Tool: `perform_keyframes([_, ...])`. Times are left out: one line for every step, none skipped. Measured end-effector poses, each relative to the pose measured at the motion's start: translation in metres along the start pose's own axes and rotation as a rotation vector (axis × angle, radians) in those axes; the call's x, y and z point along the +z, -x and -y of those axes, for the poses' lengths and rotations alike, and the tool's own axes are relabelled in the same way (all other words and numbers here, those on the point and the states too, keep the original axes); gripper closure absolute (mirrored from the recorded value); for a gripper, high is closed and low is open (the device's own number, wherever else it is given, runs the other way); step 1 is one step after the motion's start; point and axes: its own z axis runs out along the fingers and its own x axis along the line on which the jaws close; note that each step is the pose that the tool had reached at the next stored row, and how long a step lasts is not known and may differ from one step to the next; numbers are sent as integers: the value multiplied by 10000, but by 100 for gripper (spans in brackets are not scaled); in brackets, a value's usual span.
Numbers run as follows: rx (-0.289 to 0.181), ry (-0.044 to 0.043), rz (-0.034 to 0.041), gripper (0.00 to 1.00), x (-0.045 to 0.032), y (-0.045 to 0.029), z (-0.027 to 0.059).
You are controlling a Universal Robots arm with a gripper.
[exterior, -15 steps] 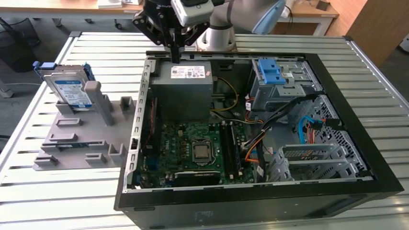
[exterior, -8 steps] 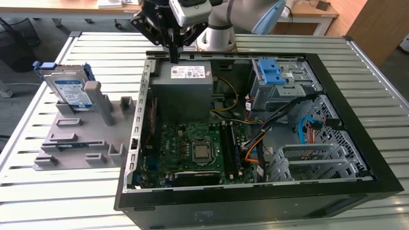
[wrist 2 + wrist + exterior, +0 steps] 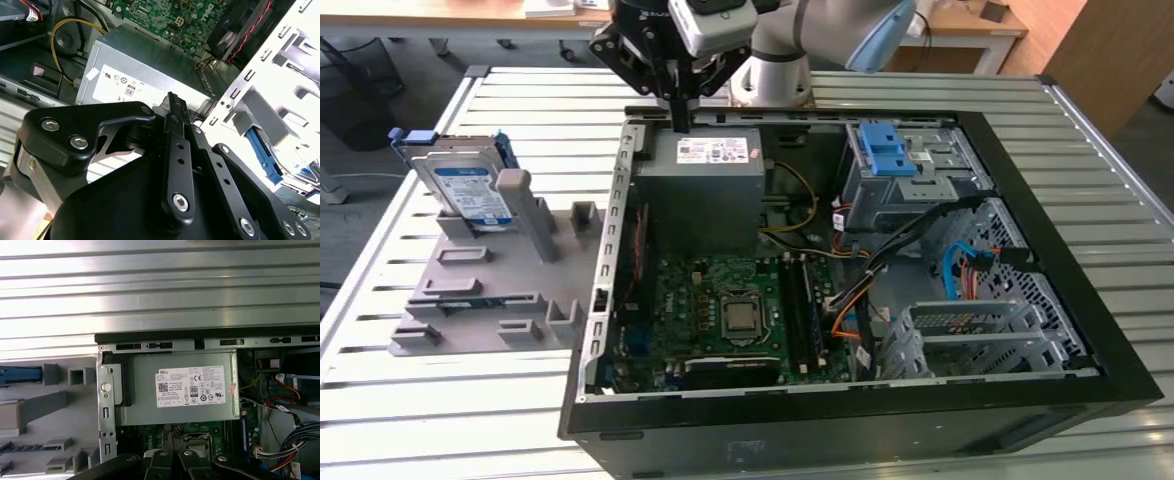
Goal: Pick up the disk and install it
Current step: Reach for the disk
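Hovering over power supply point(image 3: 704, 190), claw point(image 3: 680, 126) closed, empty — disk point(image 3: 464, 188) on end in rack point(image 3: 480, 290), long axis upright

silver disk point(image 3: 464, 190), blue-framed — black hand point(image 3: 680, 126)

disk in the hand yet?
No: the disk stands in the grey fixture on the exterior view's left, apart from the hand above the computer case.
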Motion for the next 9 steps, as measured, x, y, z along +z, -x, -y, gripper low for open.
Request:
perform_keyframes([0,0,0,89,1,-4,0])
perform_keyframes([0,0,0,89,1,-8,1])
perform_keyframes([0,0,0,89,1,-12,1])
perform_keyframes([0,0,0,89,2,-16,1])
perform_keyframes([0,0,0,89,2,-20,2])
perform_keyframes([0,0,0,89,3,-25,2])
perform_keyframes([0,0,0,89,3,-29,2])
perform_keyframes([0,0,0,89,4,-33,3])
perform_keyframes([0,0,0,89,4,-38,3])
